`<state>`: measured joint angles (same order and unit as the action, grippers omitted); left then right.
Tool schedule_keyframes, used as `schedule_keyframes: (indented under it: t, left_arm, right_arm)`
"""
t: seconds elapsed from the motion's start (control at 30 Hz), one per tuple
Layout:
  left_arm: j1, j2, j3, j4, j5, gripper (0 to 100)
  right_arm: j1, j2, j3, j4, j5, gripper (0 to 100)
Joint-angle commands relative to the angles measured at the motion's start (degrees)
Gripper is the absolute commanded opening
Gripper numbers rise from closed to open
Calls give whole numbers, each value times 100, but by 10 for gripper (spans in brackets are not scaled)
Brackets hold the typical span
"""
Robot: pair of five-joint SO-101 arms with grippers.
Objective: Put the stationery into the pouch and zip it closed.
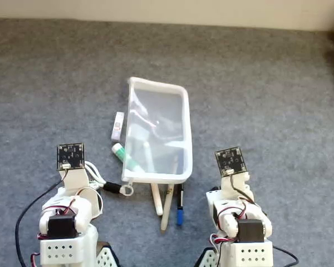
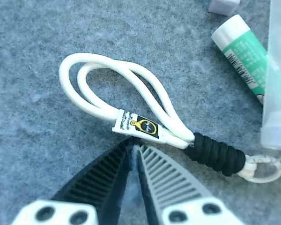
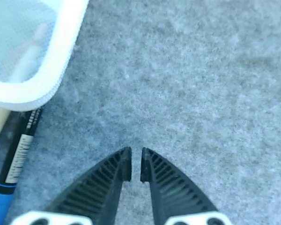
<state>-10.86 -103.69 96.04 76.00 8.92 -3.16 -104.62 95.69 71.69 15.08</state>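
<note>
Left end effector (image 2: 133, 146) beside zipper cord (image 2: 136, 125)

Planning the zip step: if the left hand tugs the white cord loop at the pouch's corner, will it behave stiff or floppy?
Probably floppy: the white cord loop lies in slack curves on the carpet, so it should bend before pulling taut. The pouch looks thin and light, so it may slide along instead of zipping unless held.

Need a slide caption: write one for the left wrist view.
Left hand, shut, tips at the zipper pull's white cord loop, beside a green stick and the clear pouch.
</note>
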Motion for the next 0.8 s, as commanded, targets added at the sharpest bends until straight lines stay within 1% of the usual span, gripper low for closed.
schedule_keyframes:
  t: [0.0,0.43,0.53,0.6,0.77]
  left_arm:
    - [57,-40,101,9,62,7]
    - [57,-40,101,9,62,7]
    - [57,-40,101,9,62,7]
    - [57,-40,101,9,62,7]
    - [57,-40,101,9,62,7]
  right_arm:
    - [22,-57,857,31,44,39]
    - [22,-66,822,-57,70,44]
    - [48,-66,382,-453,35,41]
    - [48,-57,-22,-382,18,40]
    - [13,-48,-1244,-48,-888,40]
